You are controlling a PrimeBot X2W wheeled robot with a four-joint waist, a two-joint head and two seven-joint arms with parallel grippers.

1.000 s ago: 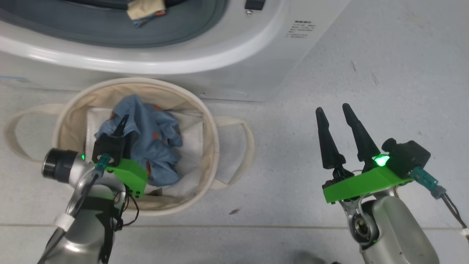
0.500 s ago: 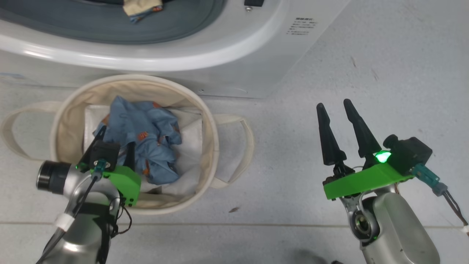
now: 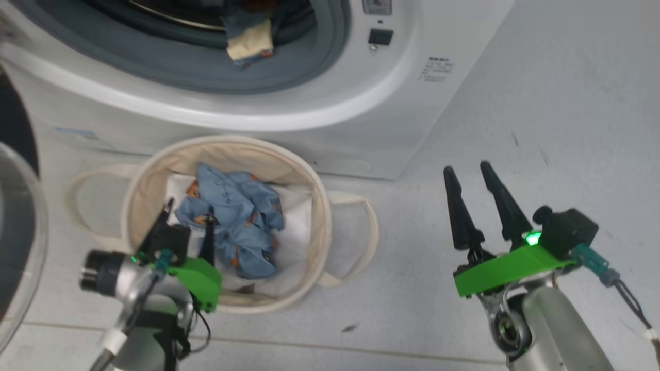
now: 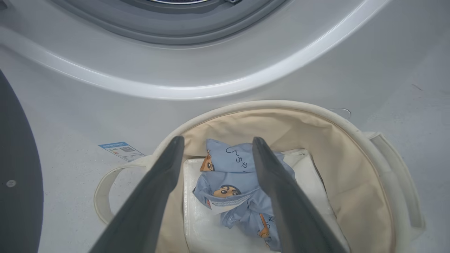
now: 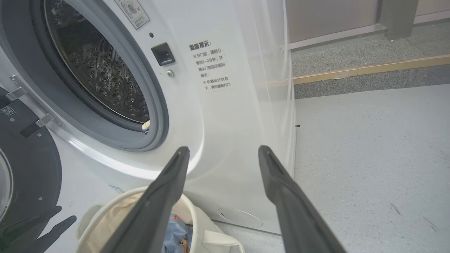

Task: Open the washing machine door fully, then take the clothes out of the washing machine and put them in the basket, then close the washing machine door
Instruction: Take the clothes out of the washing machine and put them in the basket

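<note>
- Step in hand: unloading. One piece of the clothes (image 3: 242, 219) lies crumpled in the basket (image 3: 323, 221) on the white liner sheet (image 3: 301, 242), centre-left of the head view.
- Unloading is not finished, by my read: a second garment (image 3: 248, 41), blue with a beige patch, hangs over the grey gasket (image 3: 206, 77) in the drum mouth, top centre of the head view.
- The washing machine (image 3: 330, 108) fills the top of the frame, and the basket sits on the floor (image 3: 541, 103) touching or just short of its front.
- The washing machine door (image 3: 13, 216) stands swung open at the left edge, black rim and glass bowl both visible. Closing it comes last.
- Left pincer (image 3: 186, 226): fingers spread wide, nothing between them. It hangs over the basket's near-left rim, tips aimed down at the cloth. In the left wrist view the left pincer (image 4: 218, 142) frames the garment without touching it.
- Right pincer (image 3: 466, 169): spread wide and empty, parked over bare floor at lower right, well clear of the basket. In the right wrist view its tips (image 5: 182, 151) point at the machine's front corner.
- Next move, my call: lift the left arm clear of the basket, go up into the drum mouth and clamp the hanging piece at the beige patch.
- Risk: the cloth may snag on the gasket lip on the way out.
</note>
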